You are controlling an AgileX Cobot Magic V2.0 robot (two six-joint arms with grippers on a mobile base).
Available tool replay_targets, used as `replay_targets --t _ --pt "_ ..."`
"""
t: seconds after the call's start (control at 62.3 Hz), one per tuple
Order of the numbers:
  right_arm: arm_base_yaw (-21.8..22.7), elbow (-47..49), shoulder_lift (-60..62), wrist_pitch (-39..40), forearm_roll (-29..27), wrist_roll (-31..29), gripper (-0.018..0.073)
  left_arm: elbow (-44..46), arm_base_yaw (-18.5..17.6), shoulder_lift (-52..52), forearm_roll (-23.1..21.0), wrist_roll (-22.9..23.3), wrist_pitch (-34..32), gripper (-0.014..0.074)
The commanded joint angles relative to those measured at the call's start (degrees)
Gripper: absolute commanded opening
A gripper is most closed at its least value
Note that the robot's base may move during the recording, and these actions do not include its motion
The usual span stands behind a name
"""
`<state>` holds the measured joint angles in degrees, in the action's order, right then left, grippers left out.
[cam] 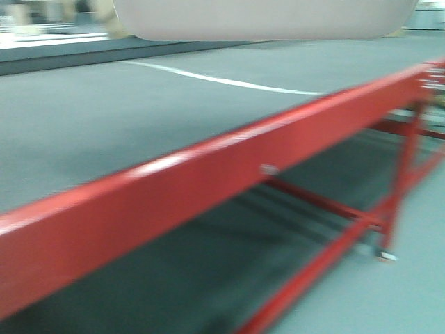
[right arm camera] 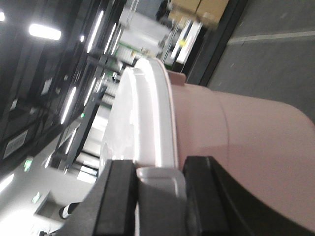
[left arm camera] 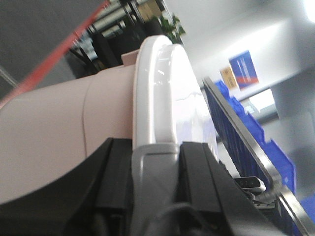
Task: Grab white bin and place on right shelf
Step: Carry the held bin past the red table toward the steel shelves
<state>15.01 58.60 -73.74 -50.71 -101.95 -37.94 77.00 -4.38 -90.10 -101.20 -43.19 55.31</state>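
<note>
The white bin hangs at the top of the front view, and only its pinkish underside shows there. In the left wrist view my left gripper is shut on the grey latch at the bin's rim, with the pinkish wall on one side and the glossy white lid on the other. In the right wrist view my right gripper is shut on the same kind of latch at the bin's other end. A shiny steel shelf rail runs beside the lid in the left wrist view.
A red-framed table with a grey top crosses the front view below the bin, blurred. Blue bins sit behind the steel rail. Cardboard boxes and racking stand far off.
</note>
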Motion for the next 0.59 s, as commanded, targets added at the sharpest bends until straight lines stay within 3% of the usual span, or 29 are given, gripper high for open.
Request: replay_targets --t 0.0,0.578 --pt "-1.86 2.20 1.61 -9.59 -5.96 0.47 0.0060 2.08 -3.15 2.72 -8.42 -0.59 20.69 -0.0118" --pt "-1.86 2.20 1.61 -9.59 -5.96 0.47 0.0060 2.08 -3.15 2.72 -8.42 -0.59 20.69 -0.0118"
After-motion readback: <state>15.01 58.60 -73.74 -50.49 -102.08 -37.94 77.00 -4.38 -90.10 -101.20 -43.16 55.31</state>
